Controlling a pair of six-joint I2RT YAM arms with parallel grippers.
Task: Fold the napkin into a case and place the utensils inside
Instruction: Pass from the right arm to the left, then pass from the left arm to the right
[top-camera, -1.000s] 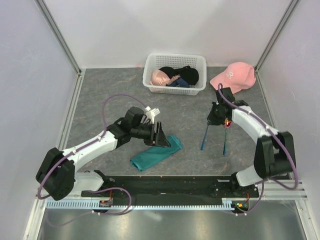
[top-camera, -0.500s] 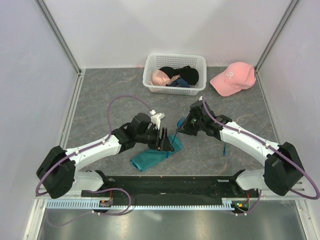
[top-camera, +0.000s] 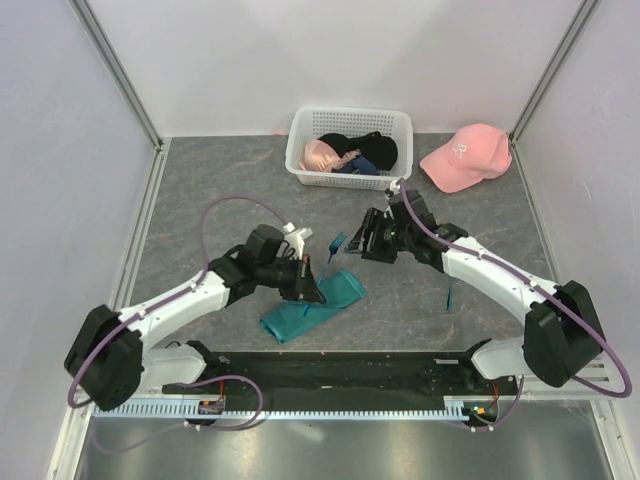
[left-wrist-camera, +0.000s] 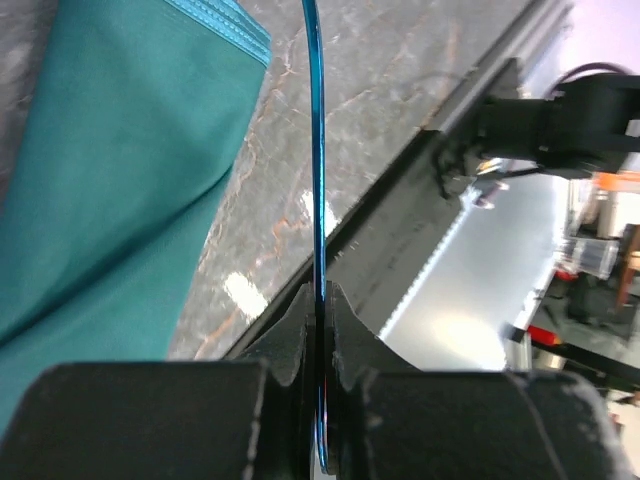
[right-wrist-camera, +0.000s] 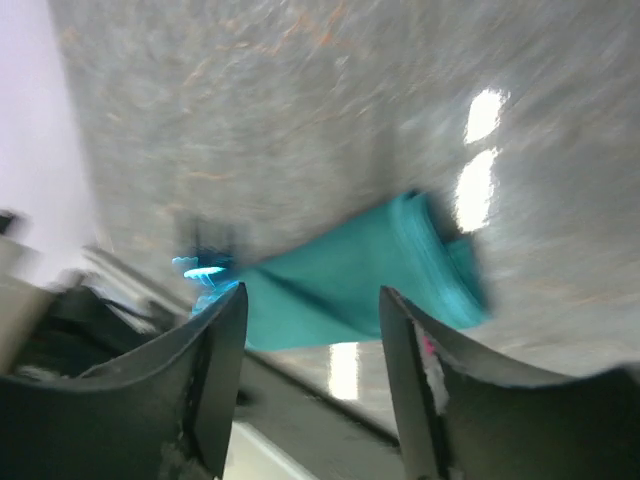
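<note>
The napkin (top-camera: 310, 306) lies near the front middle of the table as a narrow, folded teal strip, the case. My left gripper (top-camera: 312, 285) hovers over its far side, shut on the thin handle of the blue fork-like utensil (top-camera: 336, 243). In the left wrist view the fork (left-wrist-camera: 316, 150) runs edge-on out of the shut jaws beside the napkin (left-wrist-camera: 120, 170). My right gripper (top-camera: 361, 243) stands open just right of the fork's head, holding nothing. Its wrist view shows the napkin (right-wrist-camera: 370, 270) and the fork's blurred head (right-wrist-camera: 200, 270). A second utensil (top-camera: 449, 297) lies by the right forearm, mostly hidden.
A white lattice basket (top-camera: 300, 128) with black and pink garments stands at the back middle. A pink cap (top-camera: 466, 155) lies at the back right. The black base rail (top-camera: 340, 372) runs along the near edge, and side walls close in the table.
My right gripper carried the blue fork from the right side over to my left gripper. The left gripper shut on it, and the right one opened and let go.
</note>
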